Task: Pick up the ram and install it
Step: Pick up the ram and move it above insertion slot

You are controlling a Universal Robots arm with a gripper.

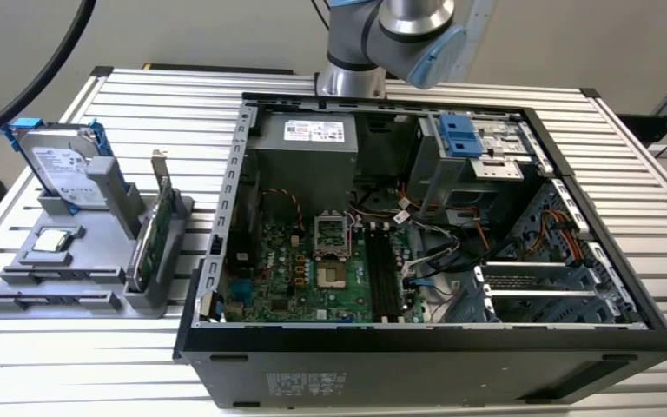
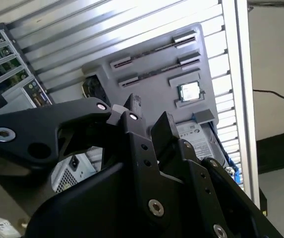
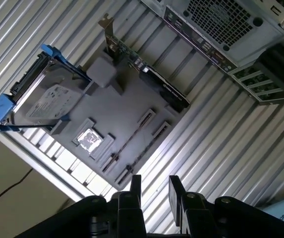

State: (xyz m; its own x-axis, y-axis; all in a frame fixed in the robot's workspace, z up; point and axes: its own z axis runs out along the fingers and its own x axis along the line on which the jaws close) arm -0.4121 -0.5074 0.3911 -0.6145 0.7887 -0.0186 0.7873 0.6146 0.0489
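The gripper (image 3: 154, 187), matte black metal with bolted links, hangs released, its two flat fingers (image 3: 135, 186) apart with nothing between them. Beyond it, in both wrist views, a grey moulded plastic holder (image 3: 127, 99) lies on the ribbed aluminium table (image 3: 221, 134). The holder carries a small square processor (image 3: 88, 140) with a shiny lid, two long narrow slots (image 3: 130, 140), a boxy silver hard drive (image 3: 45, 99) in blue rails, and a green card (image 3: 151, 79) standing on edge with a metal bracket. Farther off stands the open black computer case (image 1: 426, 356). Its motherboard (image 1: 287, 278) lies flat inside among loose wires, and the arm (image 1: 409, 26) rises above the far wall. Where the ram lies I cannot tell.
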